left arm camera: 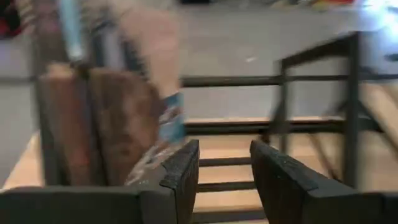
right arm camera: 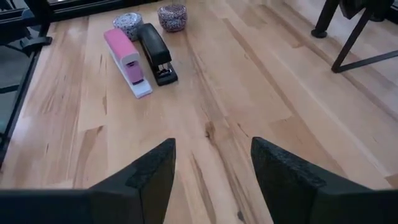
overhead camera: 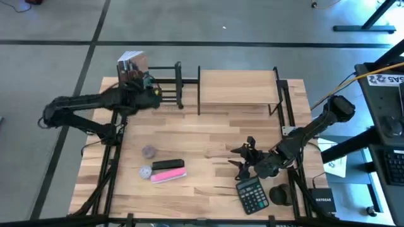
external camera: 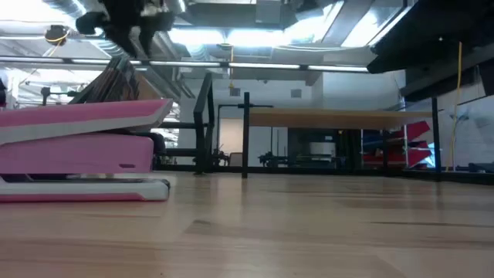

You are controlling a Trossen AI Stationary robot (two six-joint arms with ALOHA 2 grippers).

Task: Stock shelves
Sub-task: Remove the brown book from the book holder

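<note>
The low black metal-bar rack (overhead camera: 169,85) stands at the table's far left, and brown books (overhead camera: 132,65) stand upright at its left end. The light wood shelf (overhead camera: 238,87) on black posts is right of it. My left gripper (overhead camera: 158,93) hovers at the rack, open, with nothing between its fingers (left arm camera: 224,155); the books (left arm camera: 106,124) are just beside one finger. My right gripper (overhead camera: 238,157) hangs open above bare tabletop at the near right (right arm camera: 212,152). A pink stapler (overhead camera: 168,176) and a black stapler (overhead camera: 168,164) lie on the table at the near left. My left gripper has one finger (left arm camera: 180,171) right next to the lower corner (left arm camera: 169,124) of a leaning book. The view is blurred and I cannot tell whether they touch. The gap between the fingers holds nothing.
Two small round jars (overhead camera: 149,151) (overhead camera: 145,171) sit by the staplers. A black calculator (overhead camera: 252,194) and a dark round object (overhead camera: 279,194) lie near the front right edge. Bare wood lies between the staplers and my right gripper.
</note>
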